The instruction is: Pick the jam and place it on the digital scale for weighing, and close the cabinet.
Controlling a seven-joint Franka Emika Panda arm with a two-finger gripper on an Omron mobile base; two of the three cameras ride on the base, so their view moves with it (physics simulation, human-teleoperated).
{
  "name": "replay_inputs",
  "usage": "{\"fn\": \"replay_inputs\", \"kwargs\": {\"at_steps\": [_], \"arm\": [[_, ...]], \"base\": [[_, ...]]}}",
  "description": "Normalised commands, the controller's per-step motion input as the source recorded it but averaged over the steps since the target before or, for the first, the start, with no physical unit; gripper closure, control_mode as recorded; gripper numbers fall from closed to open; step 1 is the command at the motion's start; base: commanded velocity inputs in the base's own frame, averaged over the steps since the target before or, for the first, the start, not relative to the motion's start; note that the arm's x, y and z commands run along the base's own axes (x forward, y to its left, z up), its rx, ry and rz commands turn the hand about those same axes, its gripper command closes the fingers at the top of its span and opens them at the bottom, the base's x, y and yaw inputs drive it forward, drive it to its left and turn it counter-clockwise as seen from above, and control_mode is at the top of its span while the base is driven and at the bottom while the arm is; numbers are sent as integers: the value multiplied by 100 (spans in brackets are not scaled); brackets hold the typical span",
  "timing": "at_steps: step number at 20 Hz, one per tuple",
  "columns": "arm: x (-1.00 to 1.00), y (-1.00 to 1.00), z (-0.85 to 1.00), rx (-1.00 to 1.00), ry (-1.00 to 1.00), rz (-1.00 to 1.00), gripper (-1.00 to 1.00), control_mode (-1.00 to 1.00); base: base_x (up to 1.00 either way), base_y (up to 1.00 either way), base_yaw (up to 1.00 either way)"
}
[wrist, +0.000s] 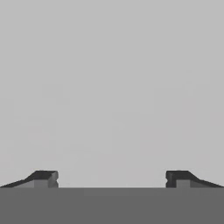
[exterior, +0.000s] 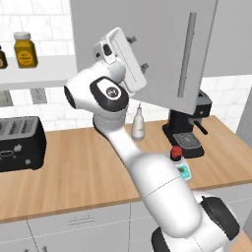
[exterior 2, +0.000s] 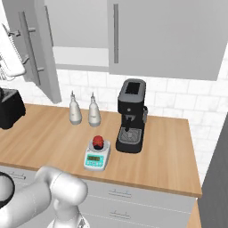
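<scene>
We are seeing the jam [exterior 2: 99, 142] sitting on the digital scale [exterior 2: 97, 157] just left of the coffee machine [exterior 2: 132, 116]. Our gripper [wrist: 111, 179], fingers spread wide and holding nothing, is facing the cabinet [exterior: 162, 49] door, which is standing ajar.

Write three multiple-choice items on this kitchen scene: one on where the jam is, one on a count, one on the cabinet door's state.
1. Where is the jam?
A. on the digital scale
B. on the cabinet shelf
C. beside the toaster

2. How many white bottles stand left of the coffee machine?
A. one
B. two
C. four

3. What state is the left door of the cabinet in?
A. swung open
B. fully shut
C. taken off

Answers: 1 A, the red jar sits on the scale's plate. 2 B, a pair stands by the wall. 3 A, the door angles out from the cabinet, with the open gripper facing a flat grey surface.
</scene>
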Motion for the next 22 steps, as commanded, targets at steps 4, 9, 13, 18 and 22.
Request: {"fn": "replay_inputs", "kwargs": {"at_steps": [4,9,13,18,22], "arm": [[67,-73,-3,18,9,37,-100,-100],[73,-69,0,16,9,37,-100,-100],[97,-39,0,10,22,31,-100,-100],[85,-8,-1,3,17,21,-100,-100],[78,0,-20,0,1,11,-100,-100]], "base": [[0,0,0],[0,0,0],[0,0,0],[0,0,0],[0,0,0]]}}
